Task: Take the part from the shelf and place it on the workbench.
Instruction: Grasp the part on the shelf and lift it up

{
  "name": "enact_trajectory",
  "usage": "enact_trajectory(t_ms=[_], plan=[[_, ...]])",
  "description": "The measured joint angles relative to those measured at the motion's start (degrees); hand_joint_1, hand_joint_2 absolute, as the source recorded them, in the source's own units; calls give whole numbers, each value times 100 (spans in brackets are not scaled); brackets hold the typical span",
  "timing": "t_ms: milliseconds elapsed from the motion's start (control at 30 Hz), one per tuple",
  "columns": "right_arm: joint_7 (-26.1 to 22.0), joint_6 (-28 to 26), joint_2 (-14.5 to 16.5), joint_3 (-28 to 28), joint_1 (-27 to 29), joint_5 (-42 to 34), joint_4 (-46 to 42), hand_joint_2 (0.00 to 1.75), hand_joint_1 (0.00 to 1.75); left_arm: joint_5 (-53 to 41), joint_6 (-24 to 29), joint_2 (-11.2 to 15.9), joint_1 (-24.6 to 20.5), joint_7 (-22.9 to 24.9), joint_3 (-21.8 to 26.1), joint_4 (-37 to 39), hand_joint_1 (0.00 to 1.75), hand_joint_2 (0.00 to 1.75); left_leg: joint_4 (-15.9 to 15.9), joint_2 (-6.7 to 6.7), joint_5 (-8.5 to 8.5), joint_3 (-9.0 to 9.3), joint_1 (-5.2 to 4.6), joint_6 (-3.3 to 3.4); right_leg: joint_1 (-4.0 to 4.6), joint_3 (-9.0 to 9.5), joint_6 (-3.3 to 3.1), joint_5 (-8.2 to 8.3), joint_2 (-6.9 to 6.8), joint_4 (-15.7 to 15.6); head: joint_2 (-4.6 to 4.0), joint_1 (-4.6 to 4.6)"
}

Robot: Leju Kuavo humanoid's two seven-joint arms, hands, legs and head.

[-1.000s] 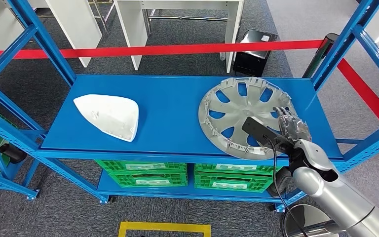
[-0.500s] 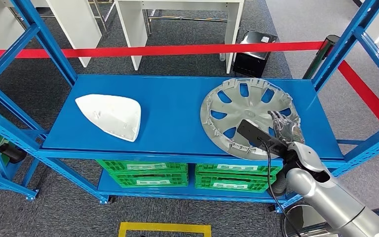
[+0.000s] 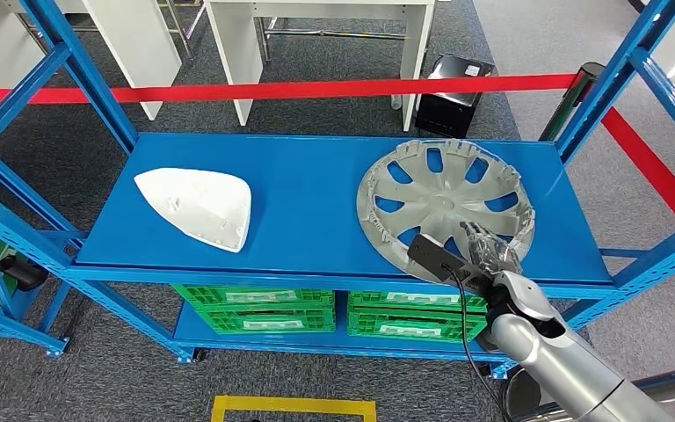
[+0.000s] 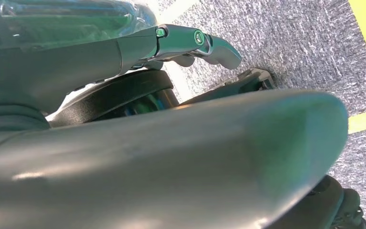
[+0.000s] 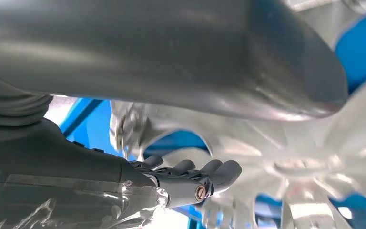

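A silver hubcap point(image 3: 444, 207) lies on the right half of the blue shelf point(image 3: 308, 202). A white shell-shaped part point(image 3: 198, 209) lies on the shelf's left half. My right hand point(image 3: 488, 251) reaches over the hubcap's near rim, fingers stretched out and holding nothing. In the right wrist view its dark fingers point(image 5: 195, 179) and thick thumb point(image 5: 171, 57) stand apart, with the hubcap's spokes point(image 5: 290, 157) close in front of them. My left hand point(image 4: 190, 40) hangs beside my body above grey carpet, fingers loose and holding nothing.
Green crates point(image 3: 255, 308) sit on the level below the shelf. Blue uprights point(image 3: 606, 79) frame the shelf at both ends. Behind it run a red barrier tape point(image 3: 272, 90), white tables point(image 3: 316, 26) and a black box point(image 3: 453, 92). Bare shelf lies between the two parts.
My right hand has drawn back toward me and to the left, from the hubcap's right side to its near rim. The hubcap and white part have stayed put.
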Motion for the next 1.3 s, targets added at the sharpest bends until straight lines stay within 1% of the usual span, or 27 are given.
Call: enact_trajectory(t_ms=[267, 500, 633, 767, 867, 1300], plan=[[-35, 31, 164, 28, 53, 123, 240, 0, 0, -42, 0, -5, -2, 22, 0, 0, 0, 0, 0, 0, 0, 5, 0, 0, 0, 5, 0, 0, 1, -1, 0, 0], [119, -33, 291, 44, 56, 423, 435, 0, 0, -42, 32, -16, -3, 40, 0, 0, 0, 0, 0, 0, 0, 13, 0, 0, 0, 14, 0, 0, 1, -2, 0, 0], [159, 108, 337, 32, 32, 344, 509, 175, 0, -48, 55, -26, -3, 50, 2, 0, 0, 0, 0, 0, -2, 28, 0, -1, 2, 29, 1, -1, 2, -4, 0, 0], [165, 409, 345, 9, -55, 32, 548, 175, 0, -54, 55, -27, -5, 63, 2, 0, 0, 0, -1, 1, -13, 55, 3, -2, 6, 63, 6, -5, 5, -12, 0, 0], [165, 539, 345, -10, -96, -126, 565, 175, 0, -57, 55, -28, -5, 65, 2, 0, 0, 0, -1, 1, -20, 75, 5, -3, 8, 88, 10, -8, 6, -16, 0, 1], [162, 626, 364, -17, -132, -202, 641, 175, 0, -62, 55, -28, -5, 65, 2, 0, 0, 0, -1, 2, -26, 106, 5, 2, 9, 127, 14, -10, 7, -28, 0, 1]])
